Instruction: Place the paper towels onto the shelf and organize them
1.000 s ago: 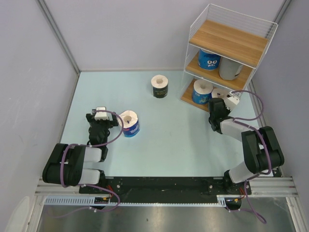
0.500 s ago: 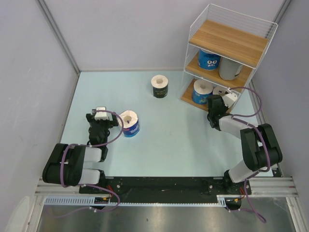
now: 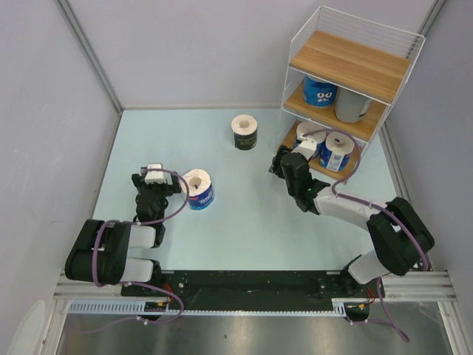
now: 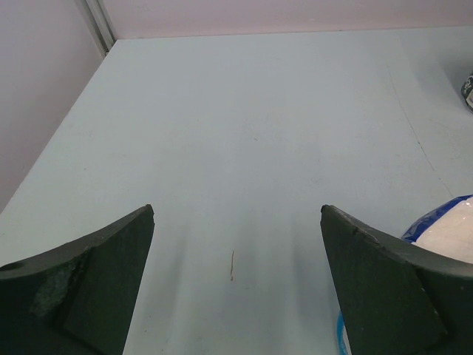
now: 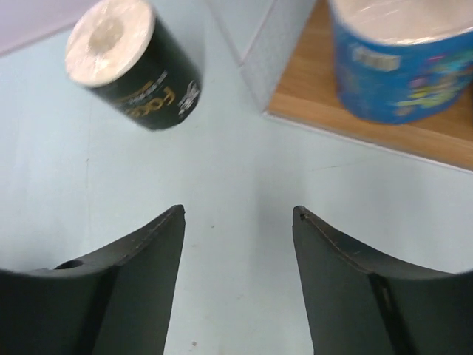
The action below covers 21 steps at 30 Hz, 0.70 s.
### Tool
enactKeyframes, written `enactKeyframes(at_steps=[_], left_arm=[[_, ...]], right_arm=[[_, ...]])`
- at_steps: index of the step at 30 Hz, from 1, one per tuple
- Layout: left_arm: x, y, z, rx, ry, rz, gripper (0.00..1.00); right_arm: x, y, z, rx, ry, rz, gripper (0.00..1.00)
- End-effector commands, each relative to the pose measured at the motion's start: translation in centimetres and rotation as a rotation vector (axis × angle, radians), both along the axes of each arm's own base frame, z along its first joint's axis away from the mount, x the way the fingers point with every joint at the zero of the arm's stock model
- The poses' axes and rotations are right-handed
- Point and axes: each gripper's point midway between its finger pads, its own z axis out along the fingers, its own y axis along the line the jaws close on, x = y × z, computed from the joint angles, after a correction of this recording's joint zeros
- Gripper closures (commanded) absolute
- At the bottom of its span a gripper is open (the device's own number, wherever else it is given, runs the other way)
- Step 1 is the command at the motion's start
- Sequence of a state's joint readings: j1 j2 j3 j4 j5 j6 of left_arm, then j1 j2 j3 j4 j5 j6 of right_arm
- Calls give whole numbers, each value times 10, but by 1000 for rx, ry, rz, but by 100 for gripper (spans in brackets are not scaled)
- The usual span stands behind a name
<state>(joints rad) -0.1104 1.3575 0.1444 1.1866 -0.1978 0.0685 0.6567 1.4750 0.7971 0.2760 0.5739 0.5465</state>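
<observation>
Four of six shelved on the shelf [image 3: 347, 63]: blue roll [image 3: 320, 90] and grey roll [image 3: 352, 106] mid tier, blue pair [image 3: 336, 151] on the bottom board. Remaining on the surface [image 3: 244, 222]: black roll [image 3: 244, 132] and blue-wrapped roll [image 3: 198, 188], just beside left gripper [image 4: 236, 208]. Right gripper [image 5: 238, 210] near shelf. Both jaws spread, empty.

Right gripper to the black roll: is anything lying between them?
Nothing: only bare table between the open right gripper and the black roll, clearest in the right wrist view; the top view agrees.
</observation>
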Motion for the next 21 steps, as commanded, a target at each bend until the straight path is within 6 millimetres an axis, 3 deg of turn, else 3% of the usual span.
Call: enactKeyframes(at_steps=[1, 3, 10, 12, 19, 21], left_arm=[[4, -4, 17, -13, -59, -23, 0], [4, -5, 17, -13, -57, -26, 0], [3, -5, 17, -13, -59, -26, 0], [3, -5, 17, -13, -59, -26, 0], [4, -5, 17, -14, -60, -26, 0], [3, -5, 17, -13, -59, -26, 0]], right_arm=[[5, 65, 10, 45, -24, 229, 32], [-2, 96, 10, 48, -25, 345, 29], [-34, 169, 23, 178, -28, 606, 18], [-37, 183, 32, 202, -29, 637, 18], [-47, 229, 30, 243, -11, 662, 16], [-47, 238, 20, 247, 13, 660, 16]])
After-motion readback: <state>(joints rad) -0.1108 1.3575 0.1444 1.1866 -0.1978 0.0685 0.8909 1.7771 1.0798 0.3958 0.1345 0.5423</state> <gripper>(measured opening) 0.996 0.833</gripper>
